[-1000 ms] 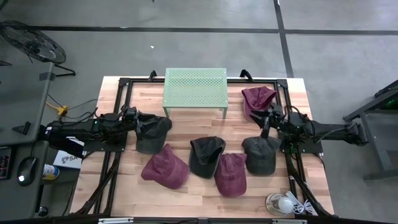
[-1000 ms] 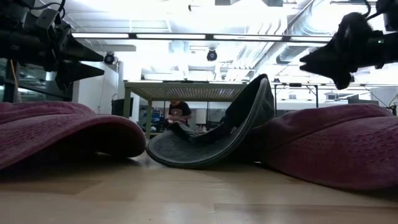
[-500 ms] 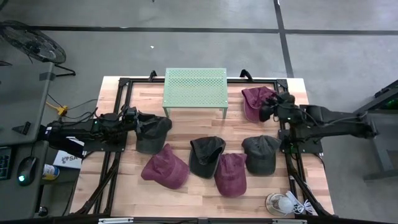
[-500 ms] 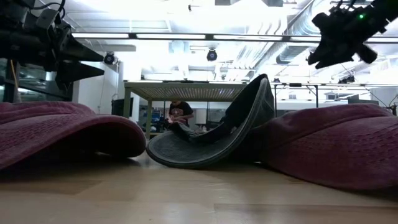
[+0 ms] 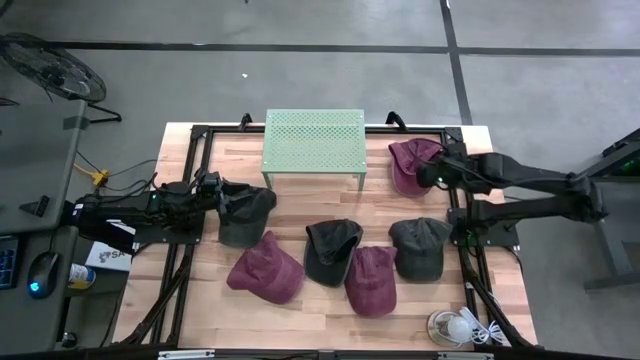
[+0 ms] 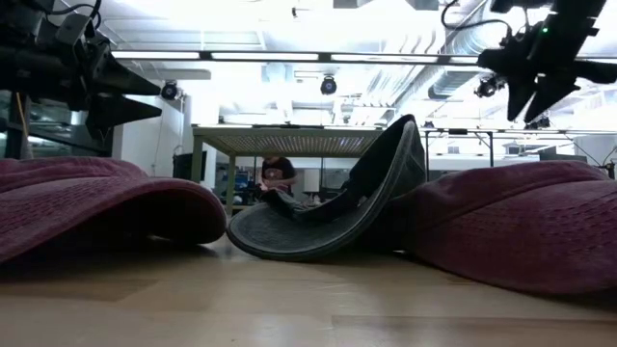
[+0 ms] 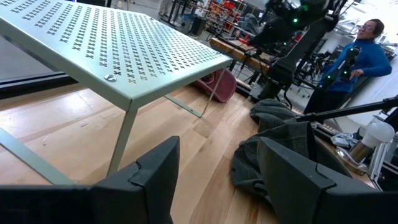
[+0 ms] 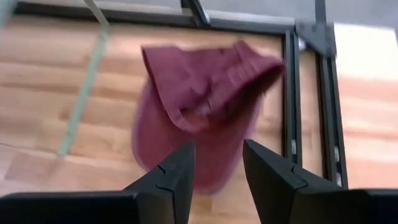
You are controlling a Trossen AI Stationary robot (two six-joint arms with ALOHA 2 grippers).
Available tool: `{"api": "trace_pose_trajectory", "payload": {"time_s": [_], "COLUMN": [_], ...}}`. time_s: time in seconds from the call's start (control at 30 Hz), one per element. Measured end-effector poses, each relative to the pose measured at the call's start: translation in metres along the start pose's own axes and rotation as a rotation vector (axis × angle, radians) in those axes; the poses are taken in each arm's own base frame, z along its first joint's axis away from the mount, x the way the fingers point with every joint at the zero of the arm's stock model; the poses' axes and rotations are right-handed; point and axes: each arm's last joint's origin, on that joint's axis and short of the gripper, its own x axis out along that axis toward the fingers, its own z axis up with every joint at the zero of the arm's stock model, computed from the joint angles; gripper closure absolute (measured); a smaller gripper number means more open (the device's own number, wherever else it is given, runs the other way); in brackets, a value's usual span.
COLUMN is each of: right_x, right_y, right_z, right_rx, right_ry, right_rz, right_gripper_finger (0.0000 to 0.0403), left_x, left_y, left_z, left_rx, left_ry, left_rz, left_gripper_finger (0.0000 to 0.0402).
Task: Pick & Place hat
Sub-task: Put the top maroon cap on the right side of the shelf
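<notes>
**Right gripper above the maroon hat at the table's back right**

Your right gripper (image 5: 432, 176) sits in the right upper-middle of the overhead frame, over the maroon hat (image 5: 409, 163) at the table's back right corner. Its wrist camera shows both fingers (image 8: 177, 177) set apart with a narrow gap and nothing between them; the hat (image 8: 202, 106) lies below on the wood, untouched as far as you can see. In the level view this gripper (image 6: 535, 82) hangs high at the upper right of the frame.

Your left gripper (image 5: 218, 190) is at the left middle of the overhead frame, at the edge of a dark grey hat (image 5: 243, 211). Its fingers (image 7: 155, 177) stand apart; whether they pinch that hat you cannot tell.

The green perforated stand (image 5: 313, 142) occupies the upper centre of the table (image 5: 330, 310). Toward the lower centre lie four more hats: maroon (image 5: 266, 268), dark (image 5: 331, 249), maroon (image 5: 372, 279) and grey (image 5: 419, 246).
</notes>
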Motion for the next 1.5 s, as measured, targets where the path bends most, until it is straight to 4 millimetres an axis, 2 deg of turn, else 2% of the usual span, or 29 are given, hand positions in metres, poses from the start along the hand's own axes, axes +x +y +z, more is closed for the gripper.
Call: {"api": "trace_pose_trajectory", "payload": {"time_s": [0.3,0.63,1.13,1.27,1.5], "right_x": [0.020,0.044,0.064,0.073,0.086], "right_y": [-0.013,-0.005,0.001,0.007,0.007], "right_z": [-0.002,-0.004,0.004,0.007,0.010], "right_rx": [0.041,0.006,0.082,0.068,0.076], "right_ry": [0.172,0.239,0.305,0.327,0.343], "right_rz": [-0.104,-0.158,-0.196,-0.167,-0.239], "right_gripper_finger": [0.0274,0.0269,0.0171,0.0163,0.0166], "left_x": [0.000,0.000,0.000,0.000,0.000], "left_y": [0.000,0.000,0.000,0.000,0.000], "left_z": [0.000,0.000,0.000,0.000,0.000], "left_rx": [0.000,0.000,0.000,0.000,0.000], "left_ry": [0.000,0.000,0.000,0.000,0.000], "left_rz": [0.000,0.000,0.000,0.000,0.000], "left_gripper_finger": [0.0188,0.0188,0.0188,0.0188,0.0188]}}
